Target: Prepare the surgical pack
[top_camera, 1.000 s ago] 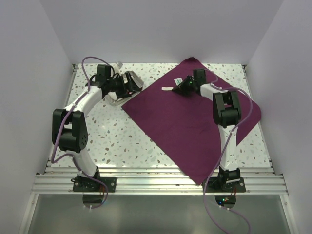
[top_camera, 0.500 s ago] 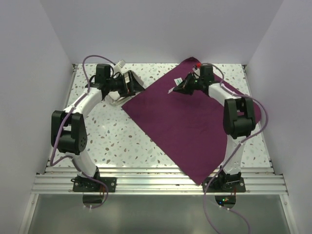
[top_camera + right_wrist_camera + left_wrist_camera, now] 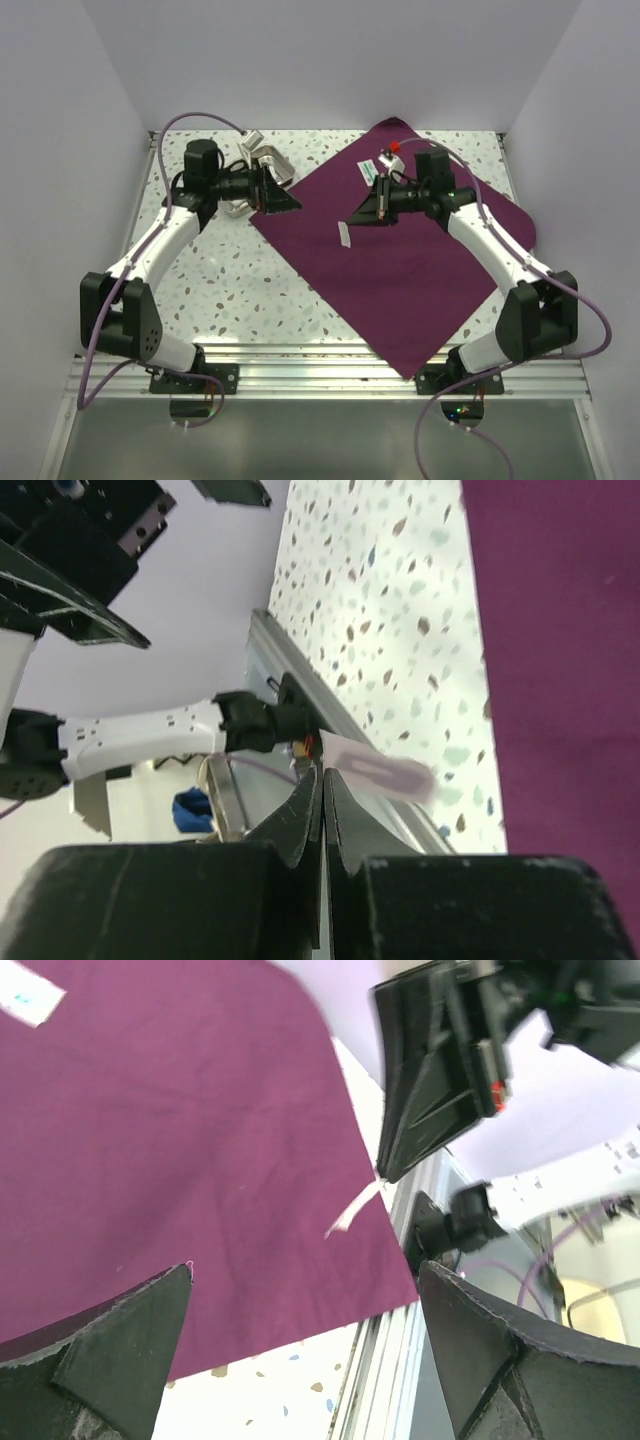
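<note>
Speckled table, purple cloth laid diagonally. Right claw above cloth middle, pinching white packet. Left claw wide apart at cloth's left corner, steel tray behind.

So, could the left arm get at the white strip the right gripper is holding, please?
Probably yes: on the left gripper the jaws stand open, facing the white strip across purple cloth, nothing between.

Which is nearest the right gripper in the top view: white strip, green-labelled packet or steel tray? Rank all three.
1. white strip: pinched in the jaws of the right gripper, hanging at its tip.
2. green-labelled packet: lying on the cloth, farther back on the table.
3. steel tray: off the cloth, at the far left.
</note>
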Available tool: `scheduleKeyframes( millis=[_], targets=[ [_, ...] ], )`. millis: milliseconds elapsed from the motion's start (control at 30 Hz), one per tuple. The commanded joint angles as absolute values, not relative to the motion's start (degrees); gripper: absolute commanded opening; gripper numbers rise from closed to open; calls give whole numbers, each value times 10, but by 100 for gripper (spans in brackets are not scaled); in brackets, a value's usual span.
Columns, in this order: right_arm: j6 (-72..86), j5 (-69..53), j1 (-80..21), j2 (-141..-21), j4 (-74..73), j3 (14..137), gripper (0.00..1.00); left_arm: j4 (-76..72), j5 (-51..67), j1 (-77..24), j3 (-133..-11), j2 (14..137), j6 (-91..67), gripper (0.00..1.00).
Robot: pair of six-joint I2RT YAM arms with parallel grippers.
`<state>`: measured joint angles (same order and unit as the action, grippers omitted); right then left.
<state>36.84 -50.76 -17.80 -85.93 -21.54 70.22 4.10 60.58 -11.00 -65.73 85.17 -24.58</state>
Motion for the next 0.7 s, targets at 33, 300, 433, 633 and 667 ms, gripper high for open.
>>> scheduleKeyframes(
  millis=[33,300,433,633,667],
  targets=[
    [359,-571,-191,-775,-279,665,0,-52,706,-137,-621,798,-235,100],
    [372,-489,-210,-707,-350,649,0,-2,628,-238,-585,768,-199,100],
    [330,-366,-217,-745,-449,639,7,80,478,-238,-592,763,-193,100],
    [276,-247,-248,-815,-483,613,41,133,351,-238,-568,745,-272,100],
    [279,-242,-247,-823,-483,597,41,116,369,-238,-563,748,-280,100]
  ],
)
